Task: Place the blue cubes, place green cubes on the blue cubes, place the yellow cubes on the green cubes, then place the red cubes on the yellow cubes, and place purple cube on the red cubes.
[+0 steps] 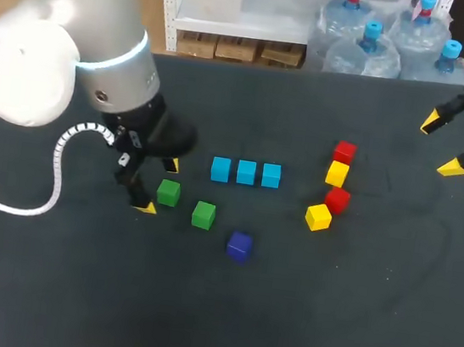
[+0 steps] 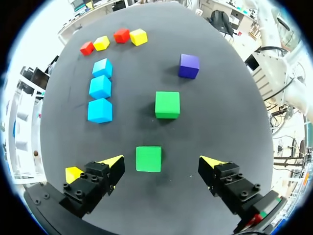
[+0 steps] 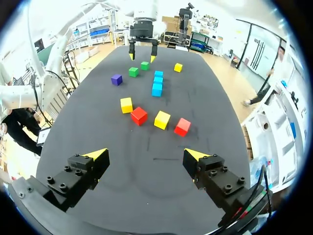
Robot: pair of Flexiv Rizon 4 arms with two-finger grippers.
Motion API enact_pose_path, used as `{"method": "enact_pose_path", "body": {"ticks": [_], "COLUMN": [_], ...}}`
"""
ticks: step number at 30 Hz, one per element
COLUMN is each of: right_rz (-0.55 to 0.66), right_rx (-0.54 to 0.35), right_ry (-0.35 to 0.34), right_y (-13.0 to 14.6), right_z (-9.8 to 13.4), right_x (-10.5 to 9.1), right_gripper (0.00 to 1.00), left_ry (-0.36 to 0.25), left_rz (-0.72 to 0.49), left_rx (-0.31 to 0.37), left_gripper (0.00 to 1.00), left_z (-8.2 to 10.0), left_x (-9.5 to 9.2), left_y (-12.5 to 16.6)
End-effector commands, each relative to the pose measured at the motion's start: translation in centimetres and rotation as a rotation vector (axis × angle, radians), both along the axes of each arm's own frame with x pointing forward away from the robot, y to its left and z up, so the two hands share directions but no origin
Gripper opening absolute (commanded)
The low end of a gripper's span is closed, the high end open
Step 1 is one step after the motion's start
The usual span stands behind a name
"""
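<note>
Left gripper poised over a green cube – green layer not yet started.

Left gripper hangs over the nearer green cube, fingers wide and not touching it, the cube between the tips – likely lined up to grab it. Just ahead sits the second green cube, then the purple cube further out. Off to the side, three blue cubes stand in a tight row on the table, nothing on them yet; I'd say that's the base. Beyond them two yellow cubes and two red cubes lie loosely bunched, waiting. Right gripper is at the far table edge, fingers wide, empty, probably parked clear.
</note>
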State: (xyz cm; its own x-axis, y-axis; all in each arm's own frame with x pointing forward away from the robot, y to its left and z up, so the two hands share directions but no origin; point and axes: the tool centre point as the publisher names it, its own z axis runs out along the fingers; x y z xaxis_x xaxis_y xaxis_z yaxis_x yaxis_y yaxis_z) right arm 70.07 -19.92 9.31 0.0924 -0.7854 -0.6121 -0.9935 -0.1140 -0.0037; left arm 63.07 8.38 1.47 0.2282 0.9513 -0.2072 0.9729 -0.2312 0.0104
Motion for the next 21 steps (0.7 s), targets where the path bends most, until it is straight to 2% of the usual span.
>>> {"method": "enact_pose_path", "body": {"ticks": [1,21], "right_rz": [0.001,0.001], "right_rx": [0.001,0.001], "right_ry": [0.000,0.000], "right_y": [0.01,0.01], "right_z": [-0.03,-0.03], "right_x": [0.05,0.05], "right_gripper": [1.00,1.00], "left_ry": [0.006,0.021], "left_rz": [-0.003,0.004], "left_rx": [0.008,0.030], "left_gripper": [1.00,1.00], "left_z": [-0.34,-1.02], "left_x": [0.62,1.38], "left_y": [-0.17,0.47]}}
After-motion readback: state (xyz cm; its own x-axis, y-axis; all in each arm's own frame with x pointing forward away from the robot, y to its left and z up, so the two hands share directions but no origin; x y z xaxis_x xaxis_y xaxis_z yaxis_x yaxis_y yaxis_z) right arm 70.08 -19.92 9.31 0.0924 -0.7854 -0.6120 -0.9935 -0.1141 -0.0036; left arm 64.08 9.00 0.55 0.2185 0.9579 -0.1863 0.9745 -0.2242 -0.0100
